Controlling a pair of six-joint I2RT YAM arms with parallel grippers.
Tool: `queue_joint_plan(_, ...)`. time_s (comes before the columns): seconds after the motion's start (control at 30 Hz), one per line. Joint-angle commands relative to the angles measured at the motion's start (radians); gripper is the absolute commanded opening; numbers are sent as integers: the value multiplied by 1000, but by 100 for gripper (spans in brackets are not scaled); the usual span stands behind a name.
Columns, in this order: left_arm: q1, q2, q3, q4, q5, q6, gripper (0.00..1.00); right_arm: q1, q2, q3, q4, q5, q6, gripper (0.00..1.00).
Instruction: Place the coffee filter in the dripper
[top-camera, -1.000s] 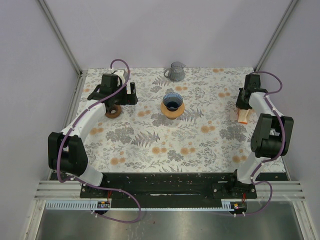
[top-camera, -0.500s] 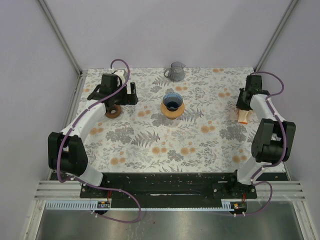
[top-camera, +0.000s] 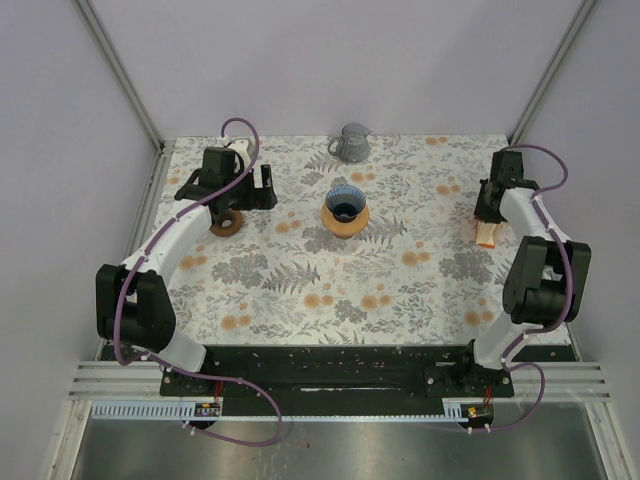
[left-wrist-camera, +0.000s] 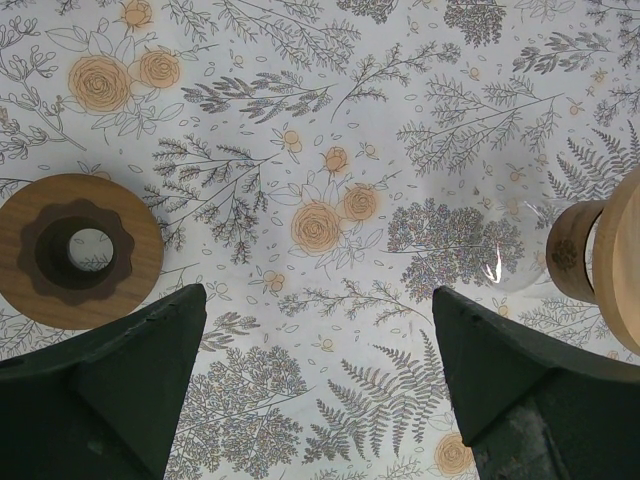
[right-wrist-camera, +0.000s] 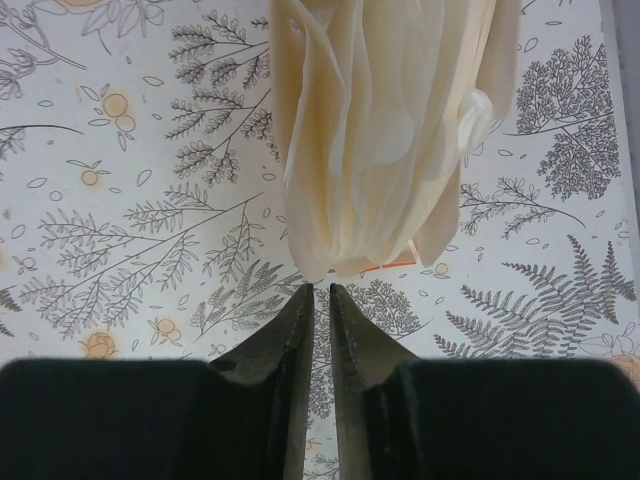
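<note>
While the coffee filter (right-wrist-camera: 385, 130) lies flat on the flowery table (top-camera: 300, 290), it sits far out at 3 o'clock in the view from above, close to the table's right edge. Seen from the right wrist, it is a pale cream stack of folded paper. Its long side runs from 12 o'clock to 6 o'clock. The narrow, rounded end points to 6 o'clock, straight at the right gripper (right-wrist-camera: 318, 292). The wide end runs off the top of that view.

Its two dark fingers are almost pressed together, with only a thin slit between them. Their tips sit right at the near edge of the paper. I cannot tell if they pinch a sheet.

From above, the dripper (top-camera: 345, 212) stands in the middle of the table, a blue cup on a wooden collar, well apart from the filter. A gray mug (top-camera: 352, 143) stands at 12 o'clock from it.

Over at 9 o'clock, the left gripper (left-wrist-camera: 318, 292) hangs above the table with its fingers spread wide and nothing between them. A wooden ring (left-wrist-camera: 80, 250) lies just beside it.
</note>
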Motion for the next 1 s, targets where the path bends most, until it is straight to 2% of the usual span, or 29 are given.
queue_joint_plan(0.0, 8, -14, 40, 23, 20, -7, 99, 7, 27, 55, -4, 29, -26, 19)
queue_joint_plan(0.7, 11, -11, 42, 22, 18, -4, 99, 8, 93, 96, 49, -38, -58, 18)
queue_joint_plan(0.97, 12, -11, 39, 22, 21, -4, 99, 8, 103, 101, 69, -57, -63, 21)
